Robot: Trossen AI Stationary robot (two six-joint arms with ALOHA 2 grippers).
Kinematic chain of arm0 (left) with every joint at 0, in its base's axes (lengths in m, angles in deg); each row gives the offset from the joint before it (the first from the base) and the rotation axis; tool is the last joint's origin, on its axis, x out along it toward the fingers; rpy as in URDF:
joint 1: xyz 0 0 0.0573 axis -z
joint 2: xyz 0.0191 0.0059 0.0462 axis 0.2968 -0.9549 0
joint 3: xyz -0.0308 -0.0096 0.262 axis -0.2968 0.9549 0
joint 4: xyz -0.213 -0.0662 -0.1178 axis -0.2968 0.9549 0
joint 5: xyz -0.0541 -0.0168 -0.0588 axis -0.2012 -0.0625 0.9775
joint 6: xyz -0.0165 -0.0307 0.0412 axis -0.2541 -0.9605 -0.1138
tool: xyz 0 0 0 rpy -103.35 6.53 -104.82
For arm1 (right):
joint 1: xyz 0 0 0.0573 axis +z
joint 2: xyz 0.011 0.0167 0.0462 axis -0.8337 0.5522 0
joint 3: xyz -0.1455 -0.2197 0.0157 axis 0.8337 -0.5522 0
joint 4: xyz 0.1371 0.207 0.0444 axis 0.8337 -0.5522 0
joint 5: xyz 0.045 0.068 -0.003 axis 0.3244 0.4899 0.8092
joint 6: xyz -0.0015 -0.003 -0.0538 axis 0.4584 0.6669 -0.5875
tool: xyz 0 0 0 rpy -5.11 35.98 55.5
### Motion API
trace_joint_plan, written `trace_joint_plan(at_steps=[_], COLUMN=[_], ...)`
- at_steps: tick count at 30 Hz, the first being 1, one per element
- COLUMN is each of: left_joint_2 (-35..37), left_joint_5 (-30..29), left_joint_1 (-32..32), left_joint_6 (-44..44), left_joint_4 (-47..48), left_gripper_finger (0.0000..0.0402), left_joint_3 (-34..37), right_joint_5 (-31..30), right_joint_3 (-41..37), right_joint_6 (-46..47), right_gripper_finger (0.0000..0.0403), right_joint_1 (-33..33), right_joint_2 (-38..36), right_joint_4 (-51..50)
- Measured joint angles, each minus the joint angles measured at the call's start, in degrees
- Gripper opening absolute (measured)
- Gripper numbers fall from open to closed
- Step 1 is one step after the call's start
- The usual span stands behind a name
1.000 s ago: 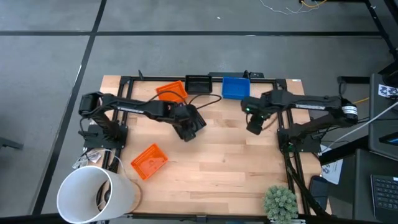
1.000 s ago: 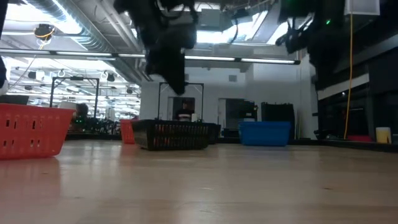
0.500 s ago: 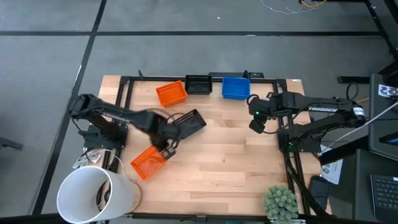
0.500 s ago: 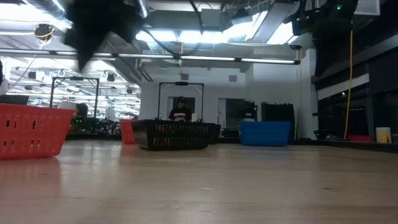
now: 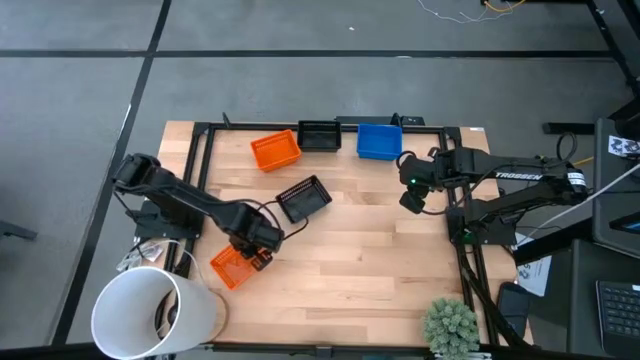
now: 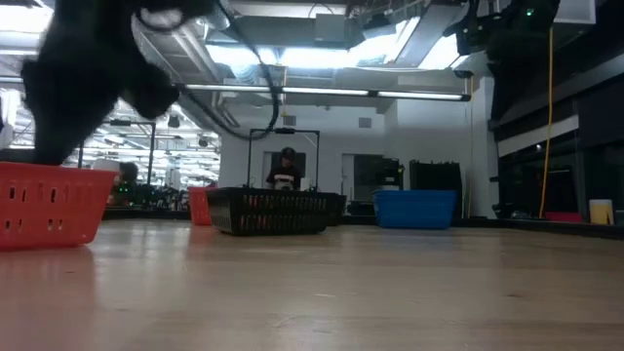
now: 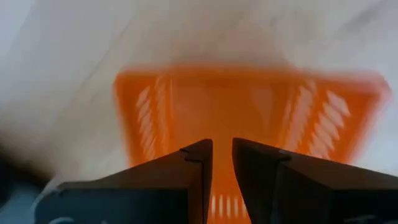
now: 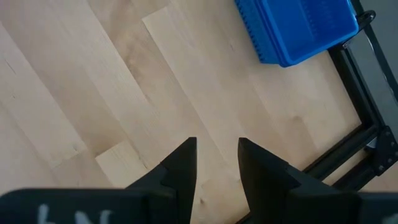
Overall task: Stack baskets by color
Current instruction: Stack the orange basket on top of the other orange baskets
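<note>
Left gripper (image 7: 222, 155) now swung over near orange basket (image 7: 249, 118), slightly parted fingers (image 7: 189, 168) empty above it.

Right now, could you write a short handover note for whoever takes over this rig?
Left gripper: over the near orange basket at the table's near-left, fingers slightly apart, holding nothing.
Right gripper: open and empty, waiting above bare table near the blue basket.
Along the far edge: orange basket, black basket, then the blue one. A loose black basket sits mid-table.
Done: I cannot tell how many baskets are already nested in the far ones.
Left: near orange basket goes onto the far orange one, loose black onto the far black one.
</note>
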Motion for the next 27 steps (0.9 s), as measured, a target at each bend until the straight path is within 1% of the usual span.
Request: trace_joint_plan(at_steps=[4,6,8,12,16,19,22,27], left_joint_2=[-0.1,-0.1,-0.1,-0.1,-0.1,-0.1,-0.1,-0.1], left_joint_5=[-1.9,-2.7,-5.1,-12.3,-16.4,-16.9,-16.0,-13.4], left_joint_1=[-1.9,-3.4,-5.5,-11.6,-19.3,-24.5,-28.3,-30.7], left_joint_6=[0.2,1.2,3.4,11.7,21.5,28.1,33.8,40.1], left_joint_4=[-7.5,-8.6,-8.5,-8.0,-9.3,-13.2,-19.9,-33.1], left_gripper_finger=[0.0055,0.0055,0.0055,0.0055,0.0055,0.0055,0.0055,0.0055], left_joint_3=[5.3,6.9,7.9,8.1,7.5,7.5,7.5,7.5], right_joint_5=[0.0,0.0,0.0,0.0,0.0,0.0,0.0,0.0], right_joint_3=[0.0,0.0,0.0,0.0,0.0,0.0,0.0,0.0], right_joint_6=[-0.1,-0.3,-0.8,-1.4,-1.3,-1.3,-1.3,-1.3], right_gripper_finger=[0.0116,0.0116,0.0116,0.0116,0.0116,0.0116,0.0116,0.0116], right_joint_1=[0.0,0.0,0.0,0.0,0.0,0.0,0.0,0.0], right_joint_2=[0.0,0.0,0.0,0.0,0.0,0.0,0.0,0.0], right_joint_4=[0.0,0.0,0.0,0.0,0.0,0.0,0.0,0.0])
